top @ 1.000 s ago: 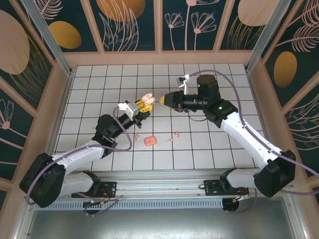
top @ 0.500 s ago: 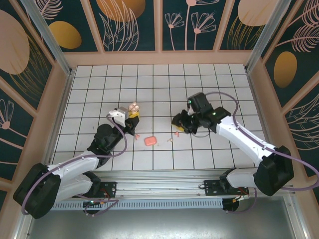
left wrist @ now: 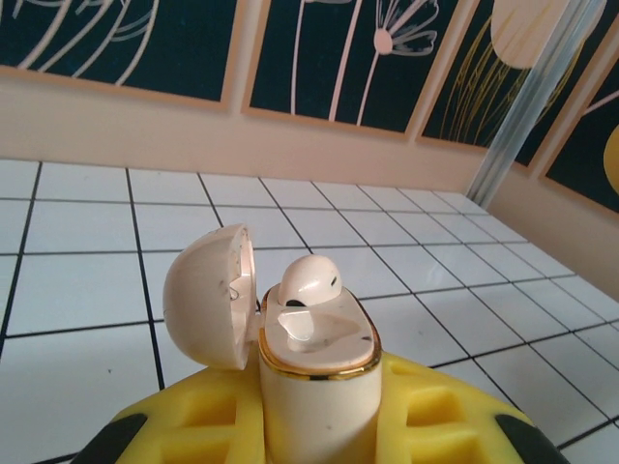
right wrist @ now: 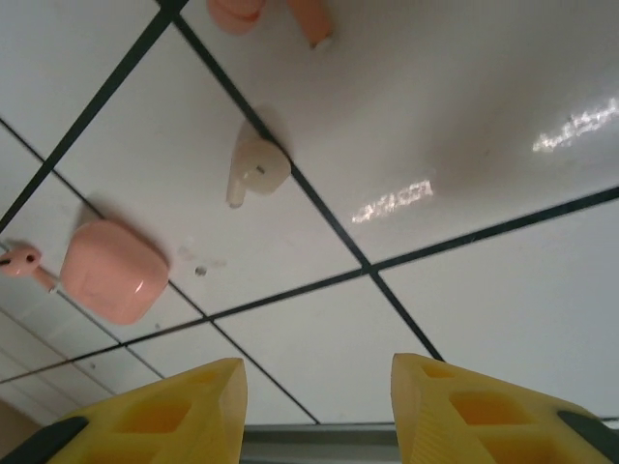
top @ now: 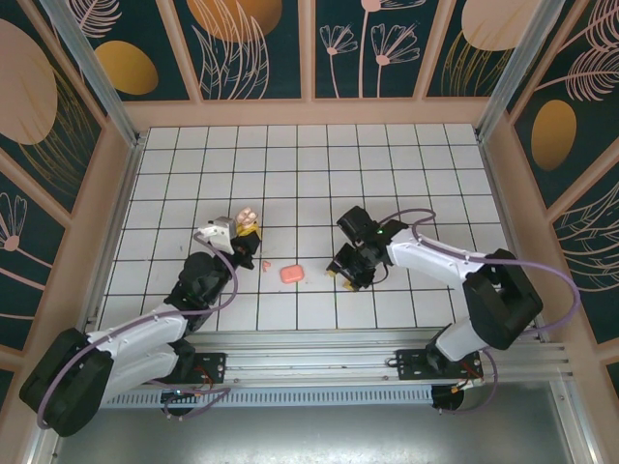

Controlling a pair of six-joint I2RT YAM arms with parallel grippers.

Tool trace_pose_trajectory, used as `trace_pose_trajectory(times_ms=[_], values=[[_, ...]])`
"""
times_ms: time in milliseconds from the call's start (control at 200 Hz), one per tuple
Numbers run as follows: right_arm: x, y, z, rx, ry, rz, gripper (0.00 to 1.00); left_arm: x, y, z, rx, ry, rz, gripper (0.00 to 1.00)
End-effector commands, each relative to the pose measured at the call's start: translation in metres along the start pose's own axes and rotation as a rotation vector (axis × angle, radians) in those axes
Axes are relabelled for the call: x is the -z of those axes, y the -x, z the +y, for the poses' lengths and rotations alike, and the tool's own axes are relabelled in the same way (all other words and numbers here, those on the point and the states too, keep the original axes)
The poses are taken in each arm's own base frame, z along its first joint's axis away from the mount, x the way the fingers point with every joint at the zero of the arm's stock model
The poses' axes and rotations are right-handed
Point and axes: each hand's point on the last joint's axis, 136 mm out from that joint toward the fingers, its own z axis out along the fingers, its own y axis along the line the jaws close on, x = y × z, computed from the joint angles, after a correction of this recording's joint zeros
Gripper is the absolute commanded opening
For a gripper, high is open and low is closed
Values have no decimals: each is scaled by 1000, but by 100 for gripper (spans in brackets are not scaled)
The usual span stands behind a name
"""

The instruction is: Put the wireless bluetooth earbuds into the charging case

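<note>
One earbud [left wrist: 309,278] sits in the charging case [left wrist: 314,387], rounded head up and leaning a little away from the open lid [left wrist: 208,295], its stem down in the well so its long axis is near upright. It is glossy, pale cream-peach. The case matches it in colour, has a thin gold rim at its mouth, and stands upright with the lid swung open to one side. The well next to the seated earbud looks unfilled.

A second pale earbud [right wrist: 253,166] lies flat on the white tiled desk [top: 387,164], across a dark grid line, just beside the pink box [right wrist: 111,271] but not touching it. In the right wrist view its head is the end away from the box and its stem slants back toward the box. On the box's other side lies a pinker earbud [right wrist: 24,261]. Two more pink pieces [right wrist: 309,21] lie beyond the pale earbud, farther from the box.

The left claw [left wrist: 314,420] is pressed onto the lower body of the case, its yellow fingers on either side. From above, it [top: 247,230] holds the case off the desk, up and to the left of the pink box [top: 291,274].

The right claw [right wrist: 314,387] is spread wide and holds nothing. The pale earbud lies ahead of its gap, untouched. From above, this claw [top: 345,271] is low over the desk, to the right of the box.
</note>
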Motion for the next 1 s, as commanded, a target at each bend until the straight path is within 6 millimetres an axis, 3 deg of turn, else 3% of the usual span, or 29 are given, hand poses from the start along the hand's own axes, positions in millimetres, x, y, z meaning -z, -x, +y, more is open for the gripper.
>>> trace_pose_trajectory(times_ms=[0,681,996], values=[[0,11,15,-11,-1,-52,44,4,8,4,-13,21,-30,12],[-37,23,19,-26,-66,-34,40,16,1,7,-31,19,-24,13],[-40,35,30,12,-76,-58,36,15,0,7,-36,21,-20,13]])
